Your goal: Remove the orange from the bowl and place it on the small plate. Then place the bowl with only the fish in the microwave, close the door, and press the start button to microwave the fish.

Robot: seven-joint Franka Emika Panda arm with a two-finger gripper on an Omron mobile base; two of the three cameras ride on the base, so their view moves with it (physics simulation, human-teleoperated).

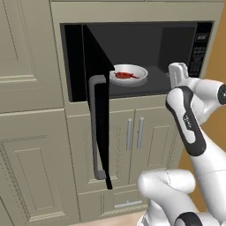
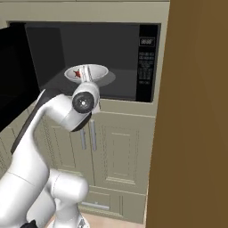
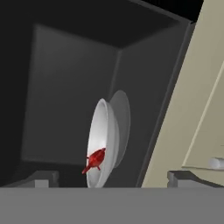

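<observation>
Bowl: the pale bowl [image 1: 129, 74] sits on the floor of the microwave [image 1: 145, 39] cavity, upper middle of the left base view, with the red fish [image 1: 125, 76] lying inside it and no orange with it.
Fish in hand view: the fish [image 3: 95, 160] shows low in the bowl [image 3: 103, 144], which appears rolled on its side because the camera is turned.
Gripper: the gripper [image 3: 113, 178] is at the bottom of the hand view, its two grey tips wide apart and holding nothing, just outside the cavity mouth.
Arm: the white wrist stands at right of centre in the left base view, in front of the cavity's right half.
Door: the black door [image 1: 98, 110] stands swung out on its left hinge, edge-on at left of centre, its grey bar handle [image 1: 95, 128] facing the room.
Keypad: the keypad strip [image 2: 146, 62] runs down the right side of the opening.
Step judged in hand: closing the door.
Doing it well: the arm probably needs to clear the opening fully, go round to the door's outer face, and push near the free edge in a smooth arc until it is flush.
Risk: a push near the hinge may stall; a hand left in the opening could get caught.
</observation>
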